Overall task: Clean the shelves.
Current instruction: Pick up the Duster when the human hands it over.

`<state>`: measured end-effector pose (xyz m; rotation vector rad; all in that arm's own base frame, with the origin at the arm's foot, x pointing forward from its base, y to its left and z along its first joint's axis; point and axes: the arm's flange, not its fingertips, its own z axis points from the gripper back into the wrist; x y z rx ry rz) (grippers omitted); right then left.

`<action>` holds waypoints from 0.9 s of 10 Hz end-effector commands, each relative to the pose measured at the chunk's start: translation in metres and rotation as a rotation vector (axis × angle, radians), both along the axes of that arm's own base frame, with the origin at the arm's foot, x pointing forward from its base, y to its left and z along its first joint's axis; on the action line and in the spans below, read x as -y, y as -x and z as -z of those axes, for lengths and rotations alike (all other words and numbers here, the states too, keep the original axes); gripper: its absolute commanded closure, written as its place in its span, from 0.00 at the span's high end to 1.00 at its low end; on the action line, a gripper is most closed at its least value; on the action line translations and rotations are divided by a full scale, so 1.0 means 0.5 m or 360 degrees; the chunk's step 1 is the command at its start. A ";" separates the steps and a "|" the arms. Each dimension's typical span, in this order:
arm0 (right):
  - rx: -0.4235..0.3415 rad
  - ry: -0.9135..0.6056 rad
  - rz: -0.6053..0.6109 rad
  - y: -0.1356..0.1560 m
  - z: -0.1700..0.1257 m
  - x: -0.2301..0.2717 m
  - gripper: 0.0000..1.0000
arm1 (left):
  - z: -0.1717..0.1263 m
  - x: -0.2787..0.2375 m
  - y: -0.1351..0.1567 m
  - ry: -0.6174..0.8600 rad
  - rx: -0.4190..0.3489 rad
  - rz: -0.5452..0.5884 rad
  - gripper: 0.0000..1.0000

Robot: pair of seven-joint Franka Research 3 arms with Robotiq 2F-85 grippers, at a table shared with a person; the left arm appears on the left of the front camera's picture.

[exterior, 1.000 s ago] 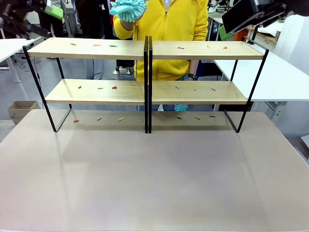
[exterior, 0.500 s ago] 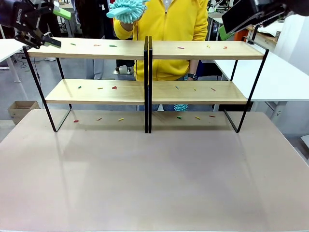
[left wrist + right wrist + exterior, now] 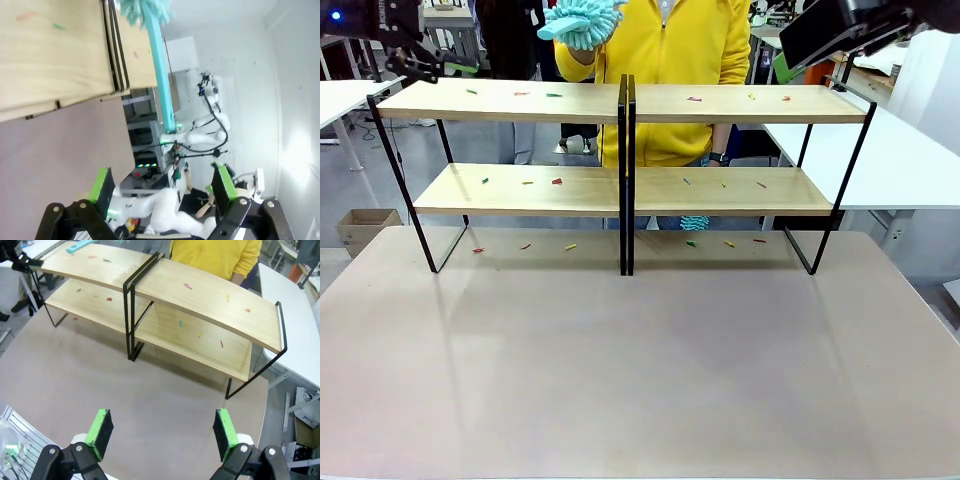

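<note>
Plainly wide open and empty: left end effector (image 3: 162, 184) near the shelves (image 3: 500, 102), right end effector (image 3: 162, 427) above the table (image 3: 150, 390).

Shelves (image 3: 590, 100): two joined two-tier racks, light wooden boards on thin black metal frames. Upright at far side of table (image 3: 640, 380), spanning most of its width. Both tiers dotted with small coloured scraps (image 3: 557, 181) (red, green, yellow).

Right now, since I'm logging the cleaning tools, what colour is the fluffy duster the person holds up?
Turquoise; the fluffy duster shows best in the front view.
</note>
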<state>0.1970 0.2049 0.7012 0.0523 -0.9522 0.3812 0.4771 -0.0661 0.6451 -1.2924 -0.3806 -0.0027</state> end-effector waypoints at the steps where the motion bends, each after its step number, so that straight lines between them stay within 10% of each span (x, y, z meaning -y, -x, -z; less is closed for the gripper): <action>1: -0.0003 -0.0008 -0.0003 0.000 -0.002 0.002 1.00 | -0.003 0.045 -0.057 0.0028 -0.0053 -0.0027 1.00; 9: -0.0003 -0.0008 -0.0003 0.000 -0.002 0.002 1.00 | 0.017 0.162 -0.142 0.0153 -0.0123 0.0029 1.00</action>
